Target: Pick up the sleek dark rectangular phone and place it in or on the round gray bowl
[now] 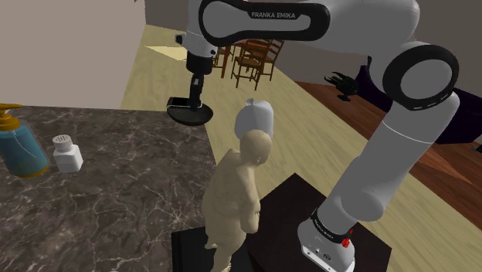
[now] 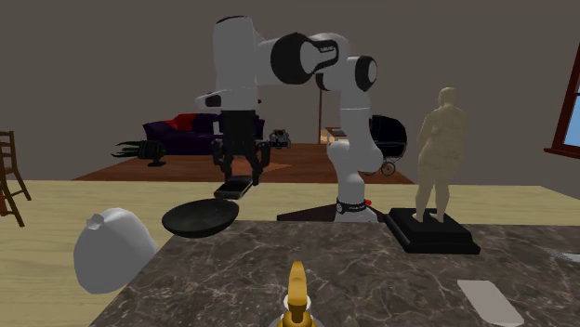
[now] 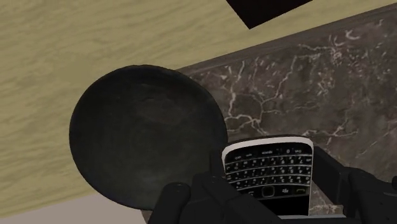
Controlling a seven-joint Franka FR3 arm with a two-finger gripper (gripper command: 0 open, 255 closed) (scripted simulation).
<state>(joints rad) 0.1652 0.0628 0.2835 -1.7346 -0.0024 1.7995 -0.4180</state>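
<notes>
My black gripper is shut on the dark rectangular phone, which has a keypad and a pale rim. It holds the phone in the air, a little above and beside the round dark grey bowl. The bowl sits at the far corner of the dark marble counter and partly overhangs its edge. In the wrist view the phone lies between the fingers, and the empty bowl is just past it and to one side. In the shoulder view the gripper hangs right over the bowl.
A beige figure statue on a black base stands near the arm's stand. A white rounded jar is behind the statue. A blue soap dispenser and a white shaker stand at the shoulder view's left. Beyond the bowl the counter ends above wooden floor.
</notes>
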